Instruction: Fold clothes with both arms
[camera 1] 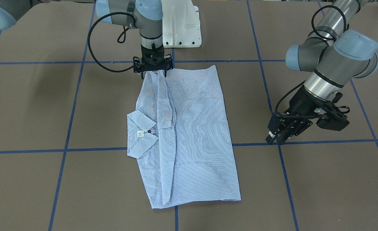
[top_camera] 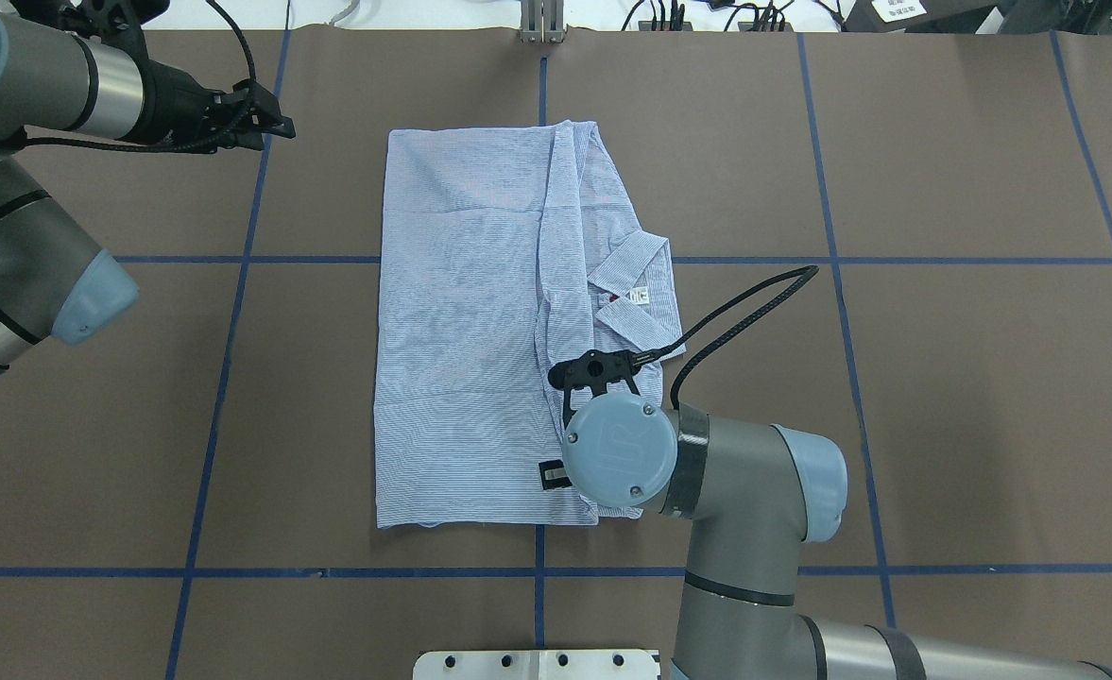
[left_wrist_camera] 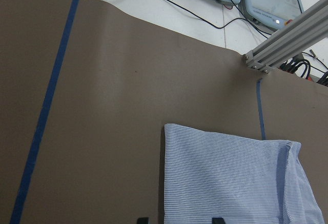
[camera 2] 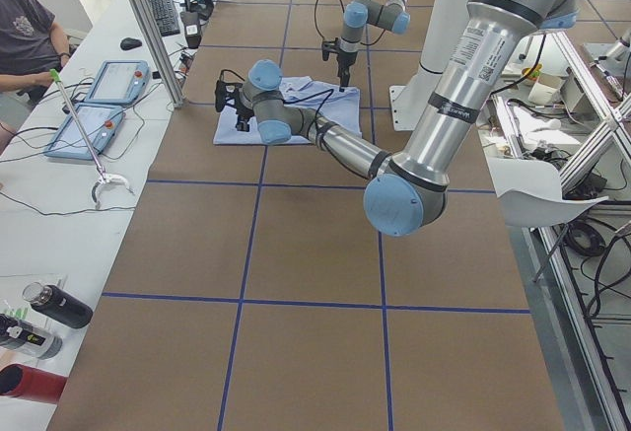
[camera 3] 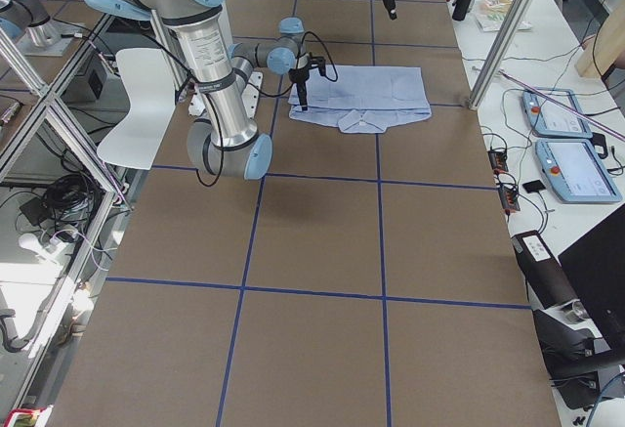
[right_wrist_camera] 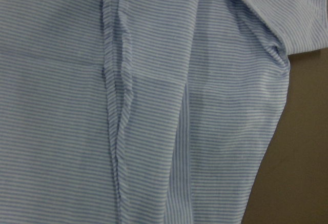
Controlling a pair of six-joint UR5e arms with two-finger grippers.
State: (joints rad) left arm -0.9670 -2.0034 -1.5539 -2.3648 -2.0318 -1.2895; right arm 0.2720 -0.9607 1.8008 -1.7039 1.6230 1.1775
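Observation:
The light blue striped shirt (camera 1: 195,134) lies flat on the brown table, folded into a long rectangle. Its collar (camera 1: 140,128), white label and a red button point to my right side. A sleeve (camera 1: 164,102) lies folded over the body. My right gripper (camera 1: 153,74) points straight down at the shirt's edge nearest the robot's base. Its fingers look open, one on each side of the sleeve end. Its wrist view is filled with striped cloth (right_wrist_camera: 154,106). My left gripper (camera 1: 277,138) is part open and empty, well above bare table beside the shirt. Its wrist view shows a shirt corner (left_wrist_camera: 230,178).
The white pedestal base (camera 1: 180,29) stands just behind the shirt. Blue tape lines (camera 1: 95,149) grid the table. A person (camera 2: 25,36), teach pendants (camera 2: 99,106) and bottles (camera 2: 54,303) are at a side bench. An aluminium post (left_wrist_camera: 287,44) stands at the far table edge.

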